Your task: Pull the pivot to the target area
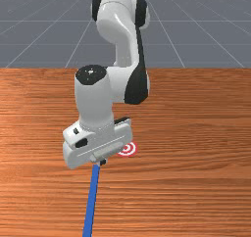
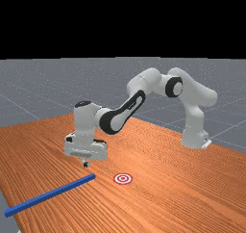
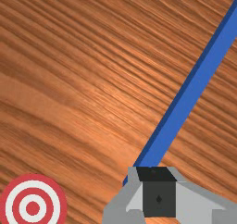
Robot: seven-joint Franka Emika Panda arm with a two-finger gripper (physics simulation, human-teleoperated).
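The end effector (image 2: 85, 164), closed and empty, hangs near the arm-side end of the blue bar (image 2: 50, 194), whose long axis runs away from the arm (image 2: 193, 114); the target (image 2: 123, 178) lies toward the front view's right, so pulling probably needs contact on the opposite flank

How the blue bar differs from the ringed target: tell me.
The blue bar is long and straight, while the target is round. The bar is blue, while the target has red and white rings. The bar has visible thickness; the target looks flat. Both rest on the table.
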